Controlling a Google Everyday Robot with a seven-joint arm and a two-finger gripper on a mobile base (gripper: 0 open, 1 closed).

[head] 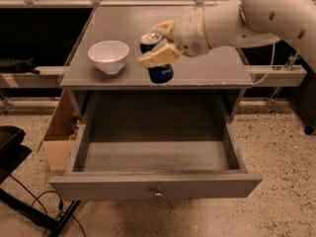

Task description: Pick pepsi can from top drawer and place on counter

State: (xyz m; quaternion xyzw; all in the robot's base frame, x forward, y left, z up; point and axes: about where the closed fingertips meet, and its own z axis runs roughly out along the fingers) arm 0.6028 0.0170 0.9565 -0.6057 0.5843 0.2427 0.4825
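pepsi can, pinched by the gripper's fingers over the bench front, needed setting upright, clear of the white bowl.

Dim overhead light, dark bg, top drawer shadowed, end effector w/ pepsi can pale against counter

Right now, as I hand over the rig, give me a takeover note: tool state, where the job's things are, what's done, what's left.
Tool: shut on the pepsi can, over the front part of the counter, right of the white bowl.
Can: tilted; I cannot tell whether it touches the counter.
Top drawer: open, no can in it.
Done: can is out of the drawer.
Left: set it upright on the counter, release, withdraw.
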